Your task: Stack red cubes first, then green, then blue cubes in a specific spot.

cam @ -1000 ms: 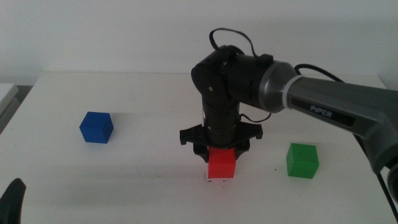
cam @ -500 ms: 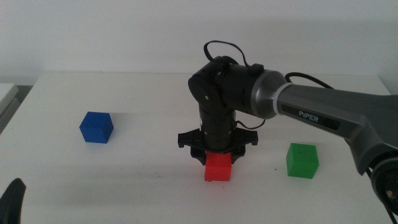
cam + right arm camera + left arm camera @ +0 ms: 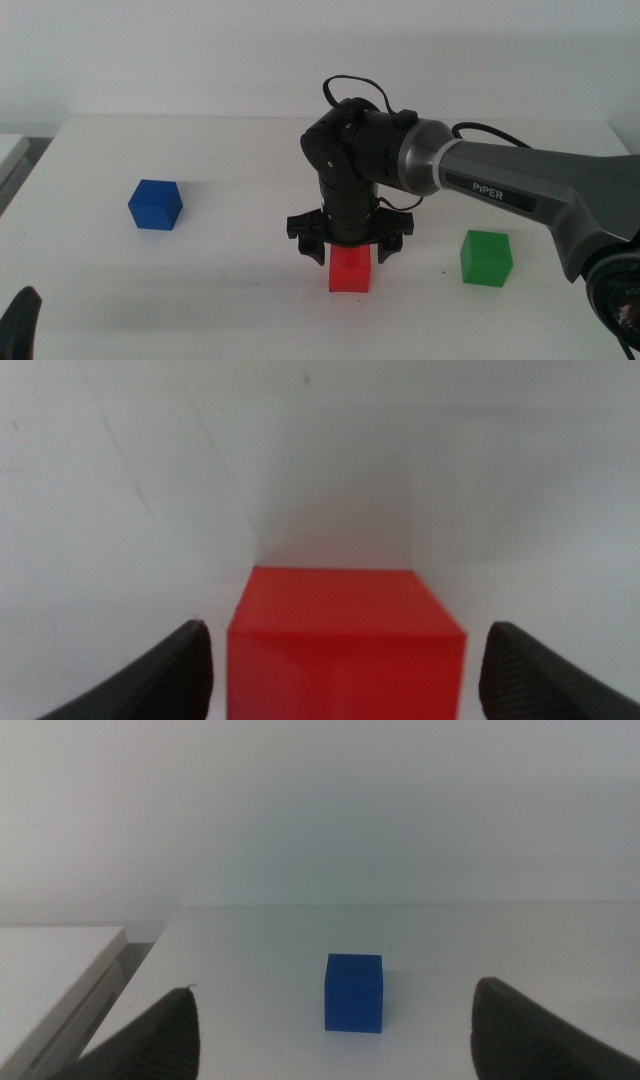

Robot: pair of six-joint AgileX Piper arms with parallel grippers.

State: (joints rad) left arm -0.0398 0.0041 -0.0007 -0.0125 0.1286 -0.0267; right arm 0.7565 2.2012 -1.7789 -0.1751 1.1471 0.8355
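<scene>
The left pincer [image 3: 20,320] waits at the near worktop [image 3: 220,290] edge, wide open, holding nothing. Only its wrist view faces the blue cube [image 3: 354,992]. The right pincer [image 3: 348,250] stands over the red cube [image 3: 350,270], open, with gaps both sides. The green cube [image 3: 486,258] sits apart.

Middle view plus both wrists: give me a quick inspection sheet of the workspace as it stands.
Surface: white table, bare around the cubes.
Job's things: red cube on the table mid-front; green cube on the right side; blue cube on the left side; none stacked.
Clutter: nothing seen.
Grippers: right gripper open, just above the red cube, jaws clear of it; left gripper open, waiting, facing the blue cube.
Cables: black cable looped over the right wrist.
Surroundings: plain white wall.
</scene>
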